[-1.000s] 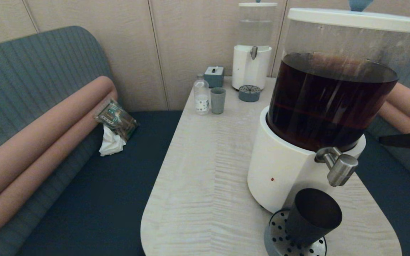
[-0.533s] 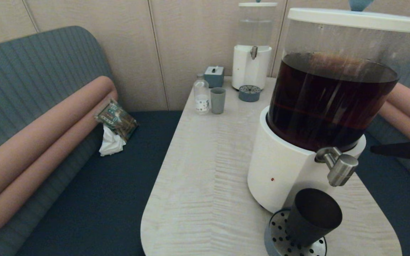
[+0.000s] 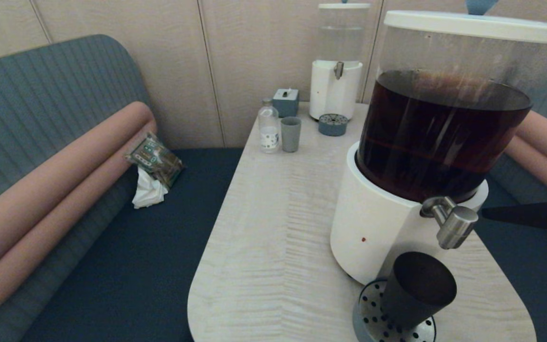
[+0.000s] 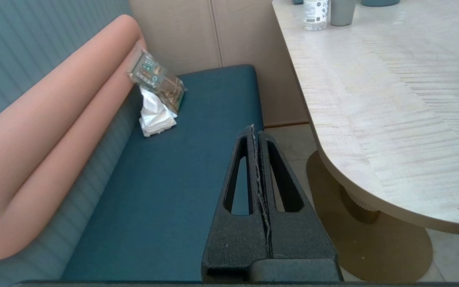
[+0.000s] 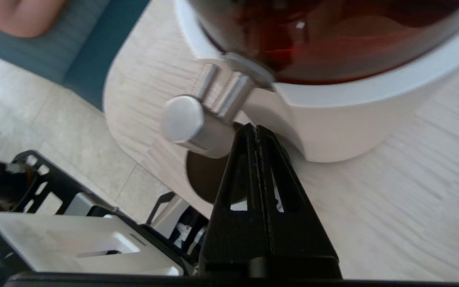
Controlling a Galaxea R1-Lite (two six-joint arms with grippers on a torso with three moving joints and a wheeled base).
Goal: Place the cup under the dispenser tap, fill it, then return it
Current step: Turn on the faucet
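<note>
The matte black cup (image 3: pixel 418 289) stands on the perforated drip tray (image 3: pixel 373 319), right below the brushed-steel dispenser tap (image 3: pixel 454 228) of the big white-based dispenser (image 3: pixel 373 223) with dark brown drink. My right gripper (image 3: pixel 484 212) reaches in from the right edge, shut and empty, its tip just right of the tap. In the right wrist view its tip (image 5: pixel 255 126) sits close beside the tap (image 5: pixel 183 118), with the cup's (image 5: pixel 203 179) mouth below. My left gripper (image 4: pixel 253 128) hangs shut and empty over the blue bench seat, off the table's left side.
At the table's far end stand a small white dispenser (image 3: pixel 335 90) with its drip tray (image 3: pixel 333 125), a grey-blue cup (image 3: pixel 290 134), a clear bottle (image 3: pixel 268 128) and a blue box (image 3: pixel 286 102). A packet and tissue (image 3: pixel 155 164) lie on the left bench.
My right gripper has moved in from the right edge, lower and leftward, closer to the tap. The cup, dispenser and left arm have stayed still.
</note>
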